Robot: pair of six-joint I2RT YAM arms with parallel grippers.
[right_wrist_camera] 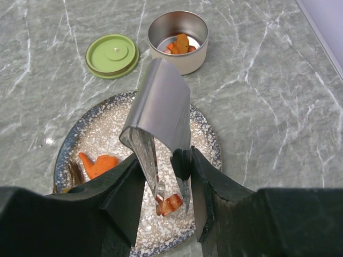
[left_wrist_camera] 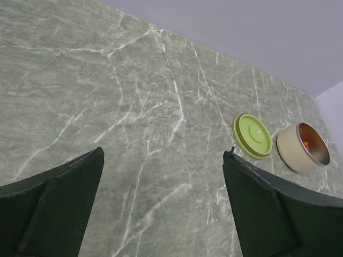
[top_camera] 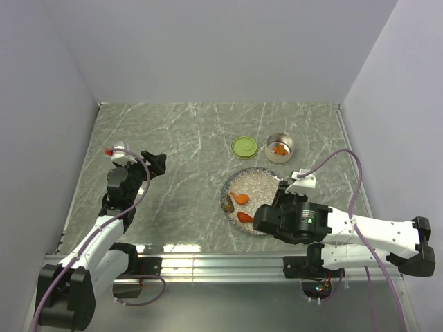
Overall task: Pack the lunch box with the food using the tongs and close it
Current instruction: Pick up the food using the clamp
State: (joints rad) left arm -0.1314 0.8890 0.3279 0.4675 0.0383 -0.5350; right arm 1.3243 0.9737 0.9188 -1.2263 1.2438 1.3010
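while poised over the speckled plate (right_wrist_camera: 206, 134), grips the tongs (right_wrist_camera: 161, 101) in the right gripper (right_wrist_camera: 167, 184), fingers pressed on both slender arms, bent silver joint pointing up and away. has a red food piece (right_wrist_camera: 169, 204) between the still-parted tong tips, low over the plate; cannot tell whether touching. has an orange piece (right_wrist_camera: 97, 163) and a dark piece (right_wrist_camera: 75, 172) lying at the plate's left side. shows the lunch box (right_wrist_camera: 178, 40) beyond the plate, uncovered, orange food (right_wrist_camera: 179, 43) inside, lime-green lid (right_wrist_camera: 112, 55) flat just beside it. holds the left gripper (left_wrist_camera: 163, 155) spread wide, nothing between the fingers, well apart over the marble table (left_wrist_camera: 134, 96).
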